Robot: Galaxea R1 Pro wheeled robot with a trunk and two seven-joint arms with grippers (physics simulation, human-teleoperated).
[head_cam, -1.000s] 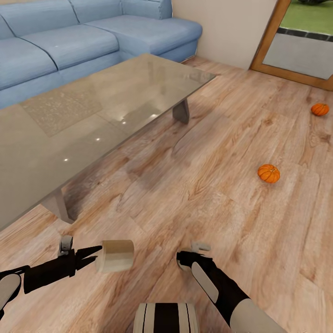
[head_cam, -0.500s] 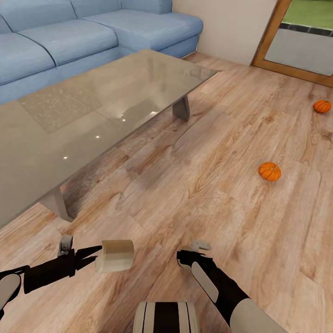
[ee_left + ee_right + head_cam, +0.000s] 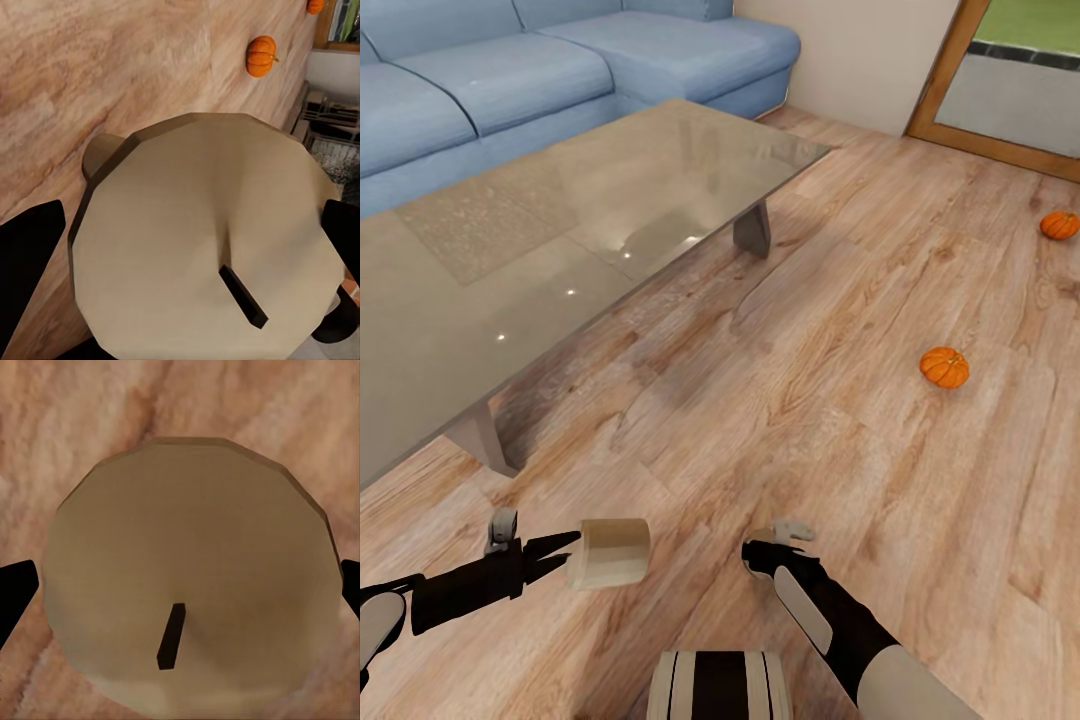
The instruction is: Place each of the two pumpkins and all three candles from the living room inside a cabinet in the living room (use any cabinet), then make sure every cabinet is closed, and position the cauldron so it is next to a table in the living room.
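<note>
Wood floor [image 3: 840,450] view has slid; both hands still grip candles.

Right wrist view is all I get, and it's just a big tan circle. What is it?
Observer: A candle, seen end-on. The head view shows your right claw gripping it just ahead of the robot's trunk.
Operator: What's my other claw doing?
Observer: The left claw holds a second candle sideways.
Operator: Where are the pumpkins?
Observer: On the wood floor ahead to your right: a near pumpkin and a far pumpkin.
</note>
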